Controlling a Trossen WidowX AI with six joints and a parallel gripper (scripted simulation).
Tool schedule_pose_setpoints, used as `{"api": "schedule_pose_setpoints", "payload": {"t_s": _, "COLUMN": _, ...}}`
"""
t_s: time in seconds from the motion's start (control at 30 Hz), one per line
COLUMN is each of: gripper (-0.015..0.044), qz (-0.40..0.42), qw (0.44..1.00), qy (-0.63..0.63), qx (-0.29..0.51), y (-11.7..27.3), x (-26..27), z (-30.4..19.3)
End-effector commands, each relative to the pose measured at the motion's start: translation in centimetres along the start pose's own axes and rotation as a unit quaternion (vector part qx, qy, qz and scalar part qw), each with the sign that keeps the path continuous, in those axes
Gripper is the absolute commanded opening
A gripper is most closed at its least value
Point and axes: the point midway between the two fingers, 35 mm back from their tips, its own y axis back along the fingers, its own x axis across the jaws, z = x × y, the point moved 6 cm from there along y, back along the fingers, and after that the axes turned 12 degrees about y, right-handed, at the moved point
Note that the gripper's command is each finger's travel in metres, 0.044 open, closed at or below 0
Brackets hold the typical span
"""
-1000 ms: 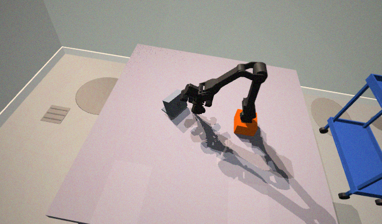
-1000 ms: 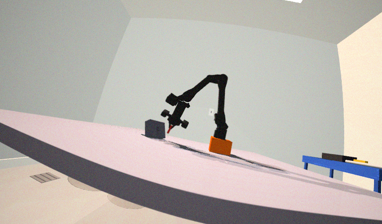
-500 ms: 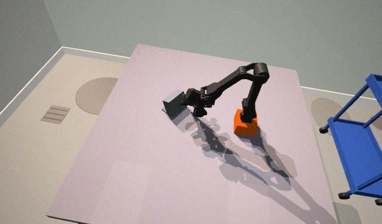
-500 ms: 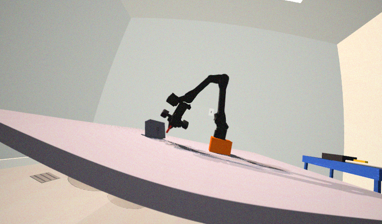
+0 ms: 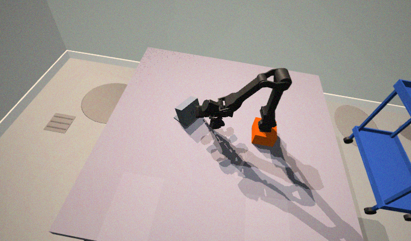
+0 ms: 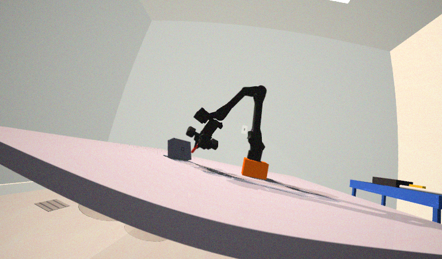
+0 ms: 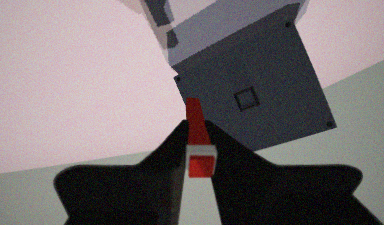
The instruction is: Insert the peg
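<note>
My gripper (image 7: 195, 125) (image 6: 197, 144) is shut on the red square peg (image 7: 194, 112) (image 6: 194, 149), which has a light band near its top end. The peg tilts down toward the dark grey sloped panel (image 7: 280, 65) (image 6: 174, 148) (image 5: 184, 115). The panel has a square hole (image 7: 246, 99) (image 6: 182, 149) in its face. In the wrist view the peg's far end lies to the left of the hole, near the panel's left edge, and the hole looks turned relative to the peg. The exterior view shows the peg outside the hole, in front of the face. In the top view the arm hides the peg.
The orange base block (image 5: 263, 136) (image 6: 254, 168) carries the arm on the pink table (image 5: 136, 153) (image 6: 130, 174). Small dark screws mark the panel's corners. A blue cart (image 5: 383, 165) (image 6: 400, 189) stands on the floor beyond the table's right edge.
</note>
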Motion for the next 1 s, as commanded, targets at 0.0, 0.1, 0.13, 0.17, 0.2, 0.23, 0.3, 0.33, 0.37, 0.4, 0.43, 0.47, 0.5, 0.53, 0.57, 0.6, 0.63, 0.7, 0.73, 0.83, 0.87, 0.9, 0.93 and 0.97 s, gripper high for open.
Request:
{"api": "schedule_pose_setpoints", "payload": {"t_s": 0.0, "gripper": 0.0, "qz": -0.007, "qw": 1.0, "qy": 0.014, "qx": 0.011, "y": 0.4, "x": 0.1, "z": 0.3}}
{"api": "schedule_pose_setpoints", "payload": {"t_s": 0.1, "gripper": 0.0, "qz": -0.012, "qw": 0.999, "qy": 0.025, "qx": 0.018, "y": 0.6, "x": 0.0, "z": 0.5}}
{"api": "schedule_pose_setpoints", "payload": {"t_s": 0.13, "gripper": 0.0, "qz": -0.014, "qw": 0.999, "qy": 0.029, "qx": 0.02, "y": 0.6, "x": 0.0, "z": 0.6}}
{"api": "schedule_pose_setpoints", "payload": {"t_s": 0.17, "gripper": 0.0, "qz": -0.016, "qw": 0.999, "qy": 0.032, "qx": 0.023, "y": 0.7, "x": 0.0, "z": 0.7}}
{"api": "schedule_pose_setpoints", "payload": {"t_s": 0.2, "gripper": 0.0, "qz": -0.018, "qw": 0.999, "qy": 0.036, "qx": 0.025, "y": 0.7, "x": 0.0, "z": 0.8}}
{"api": "schedule_pose_setpoints", "payload": {"t_s": 0.23, "gripper": 0.0, "qz": -0.019, "qw": 0.999, "qy": 0.04, "qx": 0.027, "y": 0.8, "x": 0.0, "z": 0.9}}
{"api": "schedule_pose_setpoints", "payload": {"t_s": 0.3, "gripper": 0.0, "qz": -0.023, "qw": 0.998, "qy": 0.047, "qx": 0.032, "y": 0.9, "x": 0.0, "z": 1.1}}
{"api": "schedule_pose_setpoints", "payload": {"t_s": 0.33, "gripper": 0.0, "qz": -0.024, "qw": 0.998, "qy": 0.051, "qx": 0.034, "y": 1.0, "x": -0.1, "z": 1.2}}
{"api": "schedule_pose_setpoints", "payload": {"t_s": 0.37, "gripper": 0.0, "qz": -0.026, "qw": 0.998, "qy": 0.054, "qx": 0.037, "y": 1.1, "x": -0.1, "z": 1.3}}
{"api": "schedule_pose_setpoints", "payload": {"t_s": 0.4, "gripper": 0.0, "qz": -0.028, "qw": 0.997, "qy": 0.058, "qx": 0.039, "y": 1.1, "x": -0.1, "z": 1.4}}
{"api": "schedule_pose_setpoints", "payload": {"t_s": 0.43, "gripper": 0.0, "qz": -0.029, "qw": 0.997, "qy": 0.062, "qx": 0.042, "y": 1.2, "x": -0.1, "z": 1.4}}
{"api": "schedule_pose_setpoints", "payload": {"t_s": 0.47, "gripper": 0.0, "qz": -0.031, "qw": 0.996, "qy": 0.065, "qx": 0.044, "y": 1.3, "x": -0.1, "z": 1.5}}
{"api": "schedule_pose_setpoints", "payload": {"t_s": 0.5, "gripper": 0.0, "qz": -0.032, "qw": 0.996, "qy": 0.069, "qx": 0.046, "y": 1.3, "x": -0.1, "z": 1.6}}
{"api": "schedule_pose_setpoints", "payload": {"t_s": 0.53, "gripper": 0.0, "qz": -0.034, "qw": 0.996, "qy": 0.072, "qx": 0.049, "y": 1.4, "x": -0.1, "z": 1.7}}
{"api": "schedule_pose_setpoints", "payload": {"t_s": 0.57, "gripper": 0.0, "qz": -0.036, "qw": 0.995, "qy": 0.076, "qx": 0.051, "y": 1.5, "x": -0.1, "z": 1.8}}
{"api": "schedule_pose_setpoints", "payload": {"t_s": 0.6, "gripper": 0.0, "qz": -0.037, "qw": 0.995, "qy": 0.079, "qx": 0.053, "y": 1.5, "x": -0.1, "z": 1.9}}
{"api": "schedule_pose_setpoints", "payload": {"t_s": 0.63, "gripper": 0.0, "qz": -0.039, "qw": 0.994, "qy": 0.083, "qx": 0.056, "y": 1.6, "x": -0.1, "z": 2.0}}
{"api": "schedule_pose_setpoints", "payload": {"t_s": 0.7, "gripper": 0.0, "qz": -0.042, "qw": 0.993, "qy": 0.09, "qx": 0.06, "y": 1.8, "x": -0.1, "z": 2.1}}
{"api": "schedule_pose_setpoints", "payload": {"t_s": 0.73, "gripper": 0.0, "qz": -0.043, "qw": 0.993, "qy": 0.093, "qx": 0.063, "y": 1.8, "x": -0.1, "z": 2.2}}
{"api": "schedule_pose_setpoints", "payload": {"t_s": 0.83, "gripper": 0.0, "qz": -0.048, "qw": 0.991, "qy": 0.103, "qx": 0.07, "y": 2.0, "x": -0.1, "z": 2.5}}
{"api": "schedule_pose_setpoints", "payload": {"t_s": 0.87, "gripper": 0.0, "qz": -0.049, "qw": 0.99, "qy": 0.107, "qx": 0.072, "y": 2.1, "x": -0.1, "z": 2.6}}
{"api": "schedule_pose_setpoints", "payload": {"t_s": 0.9, "gripper": 0.0, "qz": -0.051, "qw": 0.99, "qy": 0.11, "qx": 0.075, "y": 2.2, "x": 0.0, "z": 2.7}}
{"api": "schedule_pose_setpoints", "payload": {"t_s": 0.93, "gripper": 0.0, "qz": -0.052, "qw": 0.989, "qy": 0.113, "qx": 0.077, "y": 2.2, "x": 0.0, "z": 2.7}}
{"api": "schedule_pose_setpoints", "payload": {"t_s": 0.97, "gripper": 0.0, "qz": -0.054, "qw": 0.989, "qy": 0.117, "qx": 0.08, "y": 2.3, "x": 0.0, "z": 2.8}}
